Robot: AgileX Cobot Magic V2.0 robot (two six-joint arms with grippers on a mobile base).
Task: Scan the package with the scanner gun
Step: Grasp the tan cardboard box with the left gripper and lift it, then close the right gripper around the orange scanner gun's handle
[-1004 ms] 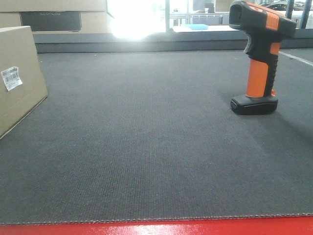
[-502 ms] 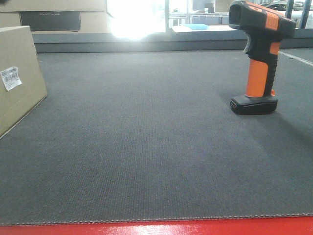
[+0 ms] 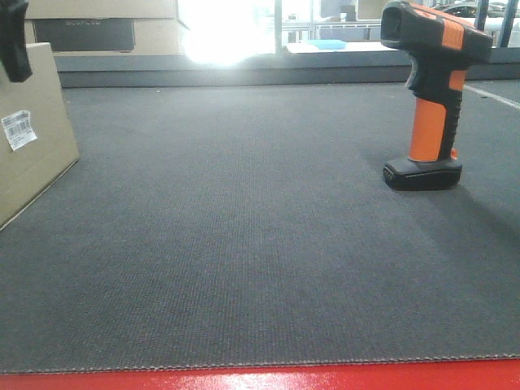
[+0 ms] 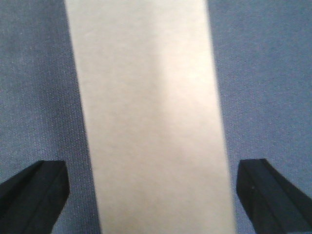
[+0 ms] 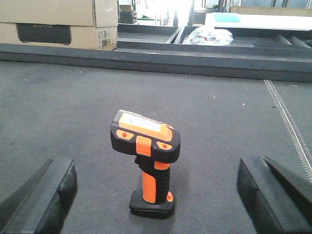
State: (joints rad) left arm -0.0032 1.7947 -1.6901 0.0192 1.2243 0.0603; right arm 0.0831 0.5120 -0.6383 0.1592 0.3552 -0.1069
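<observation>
The package [image 3: 32,138] is sitting at the far left edge of the mat [image 3: 244,244], a plain tan cardboard box with flat matte faces and crisp edges, its small white barcode sticker [image 3: 19,130] facing the middle of the mat. The left gripper [image 4: 152,192] is hanging directly above the box, pointing down, its jaws spread wide so that one black finger [image 4: 34,195] is showing on each side of the narrow top face, clear of the cardboard. Well apart, on the right side of the mat, the scanner gun [image 3: 431,97] is standing upright on its flat black foot, with a bulky black head crossed by an orange stripe and a ribbed orange and black handle. The right gripper [image 5: 157,202] is facing it low and level, its blunt dark fingers [image 5: 41,200] parted widely and holding nothing, the scanner standing beyond them. The mat is showing a fine dark grey weave, with a glossy red strip [image 3: 260,378] running along its near edge. Behind it, cardboard boxes with a dark band [image 5: 53,24] are resting beyond a low dark ledge.
</observation>
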